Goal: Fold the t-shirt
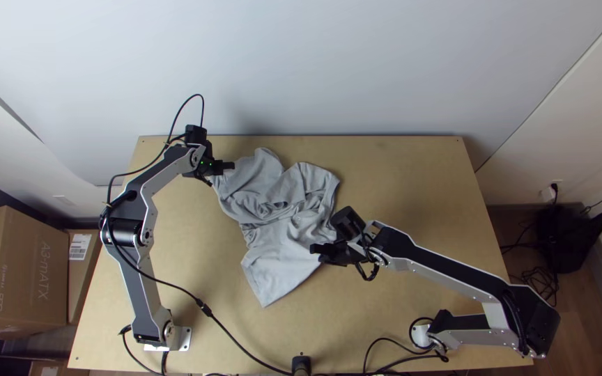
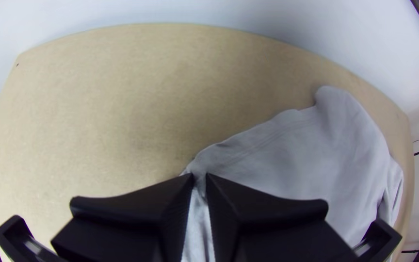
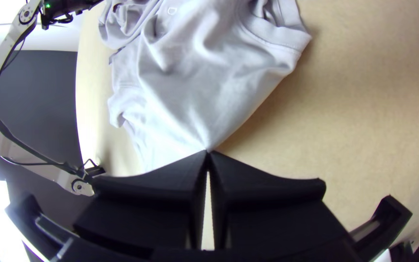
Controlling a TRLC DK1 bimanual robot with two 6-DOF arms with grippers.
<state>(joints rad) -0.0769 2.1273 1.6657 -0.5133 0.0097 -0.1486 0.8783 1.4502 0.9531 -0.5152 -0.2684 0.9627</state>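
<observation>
A grey t-shirt (image 1: 283, 240) lies bunched and wrinkled across the middle of a light wooden desk (image 1: 412, 181), between two robotic arms. The left gripper (image 1: 227, 166) pinches cloth at the shirt's far left corner; the right gripper (image 1: 317, 250) pinches its right edge, nearer the arms' bases (a small pale ring mark shows on the fabric).

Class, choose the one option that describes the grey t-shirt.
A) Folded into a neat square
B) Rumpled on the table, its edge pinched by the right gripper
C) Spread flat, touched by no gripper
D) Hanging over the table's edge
B: the t-shirt lies wrinkled, its cloth drawn to a point between the right gripper's closed fingertips.
</observation>
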